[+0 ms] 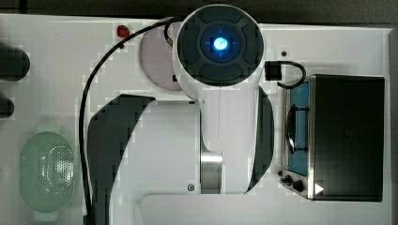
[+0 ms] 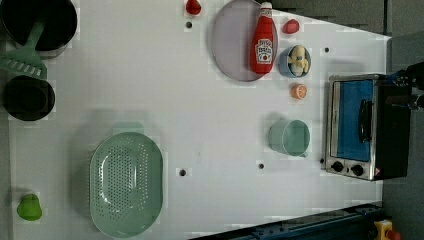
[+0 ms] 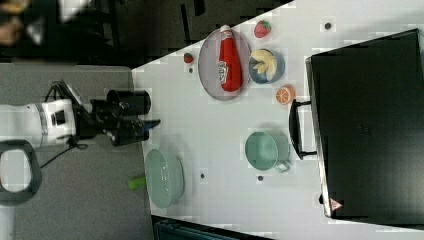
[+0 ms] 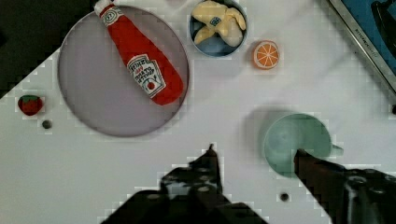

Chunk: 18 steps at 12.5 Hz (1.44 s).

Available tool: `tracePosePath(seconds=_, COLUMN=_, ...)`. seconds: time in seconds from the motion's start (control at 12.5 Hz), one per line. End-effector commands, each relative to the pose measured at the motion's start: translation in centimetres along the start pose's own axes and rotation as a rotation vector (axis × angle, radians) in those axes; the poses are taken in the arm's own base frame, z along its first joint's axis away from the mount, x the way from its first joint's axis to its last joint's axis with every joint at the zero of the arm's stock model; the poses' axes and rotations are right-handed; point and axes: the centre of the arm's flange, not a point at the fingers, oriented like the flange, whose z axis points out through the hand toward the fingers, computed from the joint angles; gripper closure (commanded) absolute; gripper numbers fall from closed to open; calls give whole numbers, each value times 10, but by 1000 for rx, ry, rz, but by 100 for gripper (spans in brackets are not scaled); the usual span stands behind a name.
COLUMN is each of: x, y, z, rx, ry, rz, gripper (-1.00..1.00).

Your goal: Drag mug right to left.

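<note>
Wrist view gives you the fingers [image 4: 212, 161] first: the two dark tips stand spread apart with white table showing between them, and nothing is pinched. The gripper [image 4: 254, 156] hangs above the table [image 4: 116, 158], well clear of it — in the right view you see the gripper [image 3: 150, 122] held out over the table's edge at the right view's left. One fingertip overlaps the rim of the mug [image 4: 296, 142] in the wrist view, but you cannot tell contact from that, since the arm sits high.

The mug stands upright, mouth up, on the white table just beside the toaster oven [image 2: 362, 125], its stubby handle turned toward the oven door. In the left view you find the mug [image 2: 290, 137] at the left view's right, with the pale green colander [image 2: 127, 185] well apart from it at the left view's lower left.

Near the mug lie an orange slice [image 4: 266, 54] and a blue bowl [image 4: 217, 44] of yellow food. Beyond them a ketchup bottle [image 4: 144, 60] lies across a grey plate [image 4: 88, 88], and a strawberry [image 4: 30, 105] sits just off the plate's rim — all apart from the mug.
</note>
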Motion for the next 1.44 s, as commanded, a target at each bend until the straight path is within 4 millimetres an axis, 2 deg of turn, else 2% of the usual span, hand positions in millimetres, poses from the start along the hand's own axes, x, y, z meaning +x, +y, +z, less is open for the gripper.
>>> tracePosePath(seconds=0.08, x=-61, y=82, z=-22, rx=-98, ry=-45, rz=188, gripper=-59)
tracePosePath(seconds=0.24, x=-61, y=76, z=-4, rx=-106, ry=-53, rz=165, gripper=-99)
tracePosePath(seconds=0.48, x=-60, y=64, z=49, rx=-112, ry=-71, rz=27, gripper=-100)
tracePosePath(seconds=0.88, x=-59, y=49, z=167, rx=-97, ry=-107, rz=-301, gripper=-100)
tracePosePath(seconds=1.12, x=-59, y=46, z=230, rx=-78, ry=-131, rz=-521, gripper=-100)
tracePosePath(seconds=1.44, x=-59, y=45, z=302, rx=-97, ry=-188, rz=-602, gripper=-100)
